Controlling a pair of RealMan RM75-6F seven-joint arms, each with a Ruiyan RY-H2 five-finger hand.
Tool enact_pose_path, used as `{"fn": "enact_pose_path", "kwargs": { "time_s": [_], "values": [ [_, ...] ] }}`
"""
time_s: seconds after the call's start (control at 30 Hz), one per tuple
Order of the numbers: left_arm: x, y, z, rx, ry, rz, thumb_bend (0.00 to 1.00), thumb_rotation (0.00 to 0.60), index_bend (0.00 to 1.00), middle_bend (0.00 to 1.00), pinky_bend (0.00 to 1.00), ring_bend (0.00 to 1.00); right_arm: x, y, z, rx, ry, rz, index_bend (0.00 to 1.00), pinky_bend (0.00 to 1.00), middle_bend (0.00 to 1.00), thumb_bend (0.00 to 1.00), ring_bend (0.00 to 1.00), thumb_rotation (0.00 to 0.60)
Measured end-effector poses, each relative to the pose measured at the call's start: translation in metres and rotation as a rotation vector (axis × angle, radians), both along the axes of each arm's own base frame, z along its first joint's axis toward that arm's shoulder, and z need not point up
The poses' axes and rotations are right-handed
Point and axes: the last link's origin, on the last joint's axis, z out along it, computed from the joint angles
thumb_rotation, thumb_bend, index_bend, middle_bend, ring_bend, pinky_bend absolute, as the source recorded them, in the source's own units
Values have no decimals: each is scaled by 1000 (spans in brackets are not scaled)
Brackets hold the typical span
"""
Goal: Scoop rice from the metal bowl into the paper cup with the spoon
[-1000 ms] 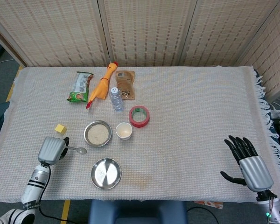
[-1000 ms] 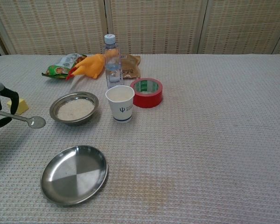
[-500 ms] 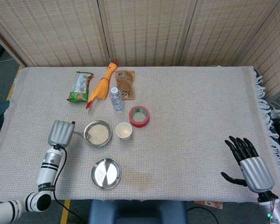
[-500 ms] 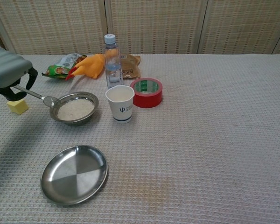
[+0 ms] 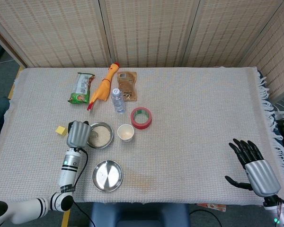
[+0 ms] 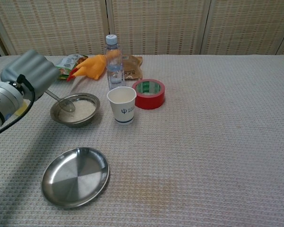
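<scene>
Since the earlier frames, the left hand [image 6: 29, 71] had travelled from the near-left table edge toward the bowl [image 6: 75, 109], carrying the spoon [image 6: 62, 100] with it; the right hand [image 5: 253, 163] had not moved.

At this moment the spoon head rested on or just in the rice [image 6: 77, 110] at the left side of the bowl. The handle ran up and left and disappeared under the left hand. That hand held the handle, but its fingers were hidden behind the back of the hand in both views, so the exact grip could not be determined. The right hand lay well apart at the near-right table edge, fingers spread and holding nothing.

Risks, as judged from this position:
- A steep or fast push could slide or tip the light bowl, since nothing braced it.
- An overfilled or tilted spoon would likely shed grains during transfer.
- The cup [image 6: 121, 104] stood just right of the bowl, close to the bottle [image 6: 113, 62] and the tape roll [image 6: 149, 93]; a wide sweep could knock the cup over.
</scene>
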Motion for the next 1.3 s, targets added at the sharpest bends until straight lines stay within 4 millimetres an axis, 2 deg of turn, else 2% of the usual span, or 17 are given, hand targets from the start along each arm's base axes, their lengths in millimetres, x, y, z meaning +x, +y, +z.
{"fn": "enact_pose_path", "kwargs": {
  "time_s": [0.47,1.3],
  "values": [
    [-2,-9,-11,-49,-18,-3,401,600,715,1000,1000,1000,0,0,0,7,-5,1,0,0,0,114,0,460],
    [-5,-5,5,-169,-295,143,399,600,738,1000,1000,1000,0,0,-1,11,-4,-3,0,0,0,114,0,459]
  ]
}}
